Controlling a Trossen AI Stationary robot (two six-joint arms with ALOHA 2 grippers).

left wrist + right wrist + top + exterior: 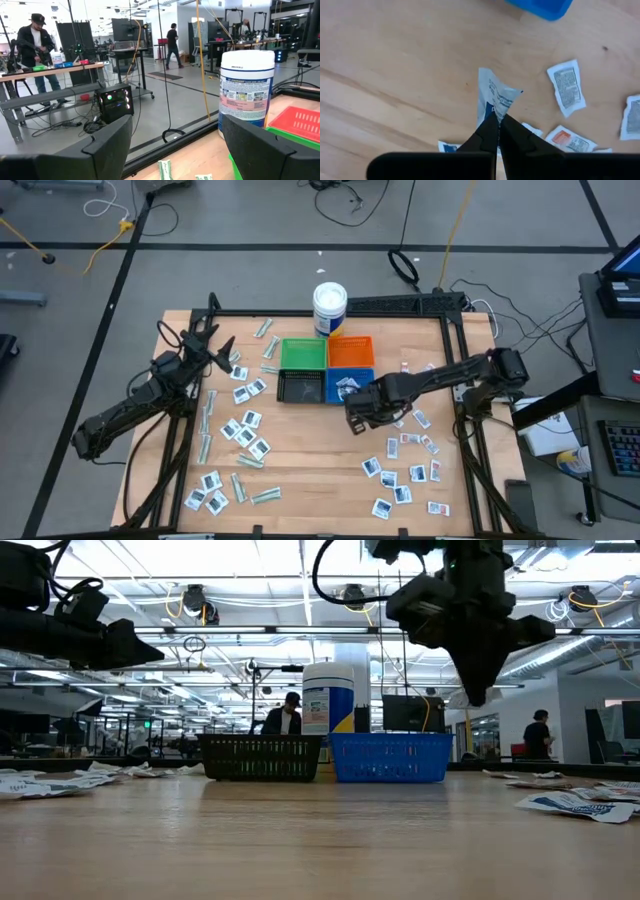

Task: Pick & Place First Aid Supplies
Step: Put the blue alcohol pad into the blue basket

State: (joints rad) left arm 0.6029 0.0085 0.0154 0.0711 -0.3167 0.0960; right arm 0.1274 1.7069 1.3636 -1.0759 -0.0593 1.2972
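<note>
The right gripper (497, 120) pinches a white packet (496, 97) tight, just beside the blue bin (345, 386); the left gripper (175, 145) waits wide open and empty.

The wooden table (310, 450) carries four square bins at its middle, green (302, 353), orange (351, 352), black (301, 386) and blue (341, 385), with a white tub (330, 309) just behind them. Small white sachets (247, 420) and pale-green strips (205, 446) lie scattered on its left side (more sachets (400, 470) on the right).
</note>
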